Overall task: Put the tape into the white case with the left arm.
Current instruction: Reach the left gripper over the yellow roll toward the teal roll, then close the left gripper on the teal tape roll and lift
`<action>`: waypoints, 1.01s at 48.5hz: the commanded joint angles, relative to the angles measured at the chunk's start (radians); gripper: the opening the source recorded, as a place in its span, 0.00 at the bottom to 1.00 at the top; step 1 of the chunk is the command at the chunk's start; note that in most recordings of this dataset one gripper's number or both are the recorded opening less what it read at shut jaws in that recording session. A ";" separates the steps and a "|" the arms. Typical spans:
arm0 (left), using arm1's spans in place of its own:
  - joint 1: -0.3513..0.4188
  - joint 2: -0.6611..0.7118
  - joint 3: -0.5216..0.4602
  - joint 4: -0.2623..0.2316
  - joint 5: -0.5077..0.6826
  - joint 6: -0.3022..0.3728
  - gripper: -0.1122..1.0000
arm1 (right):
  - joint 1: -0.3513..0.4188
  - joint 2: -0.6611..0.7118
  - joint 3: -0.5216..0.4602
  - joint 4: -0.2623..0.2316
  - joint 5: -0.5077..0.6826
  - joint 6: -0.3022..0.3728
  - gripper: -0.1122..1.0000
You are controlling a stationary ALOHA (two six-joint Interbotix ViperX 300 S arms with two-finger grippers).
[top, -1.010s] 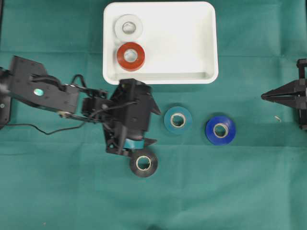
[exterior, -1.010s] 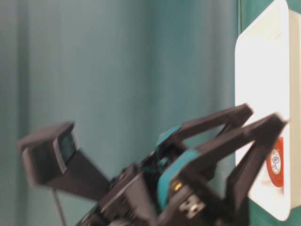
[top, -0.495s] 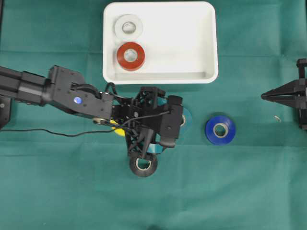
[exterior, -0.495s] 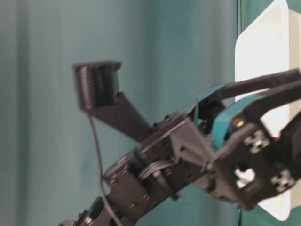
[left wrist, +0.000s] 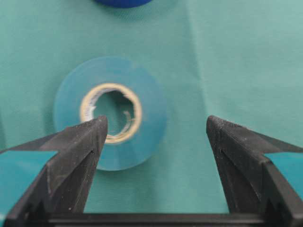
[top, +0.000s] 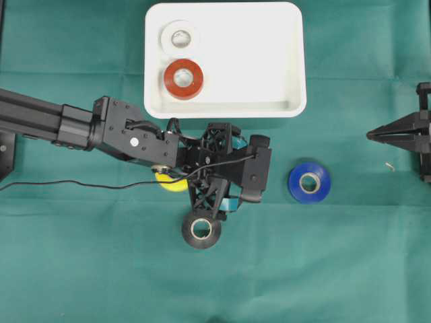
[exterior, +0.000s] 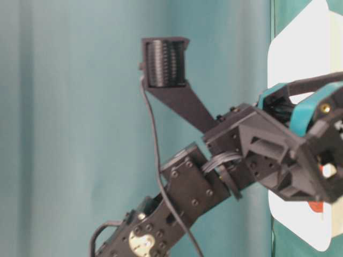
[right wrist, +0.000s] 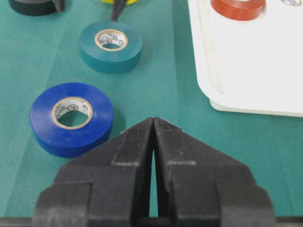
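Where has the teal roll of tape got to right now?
The teal tape roll lies flat on the green cloth, under the open left end effector; the right wrist view shows it between the blue roll and the black roll.

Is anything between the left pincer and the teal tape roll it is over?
Nothing visible. In the left wrist view the left pincer stands open above the teal tape roll, one fingertip overlapping its edge, only part of the roll and bare cloth between the tips.

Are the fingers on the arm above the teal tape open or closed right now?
Open. In the wrist view the left gripper's two fingers stand wide apart above the teal tape, which lies flat on the cloth, not gripped.
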 commanded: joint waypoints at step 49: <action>0.000 0.091 -0.063 0.003 -0.006 0.000 0.85 | -0.002 0.006 -0.011 0.000 -0.011 -0.002 0.02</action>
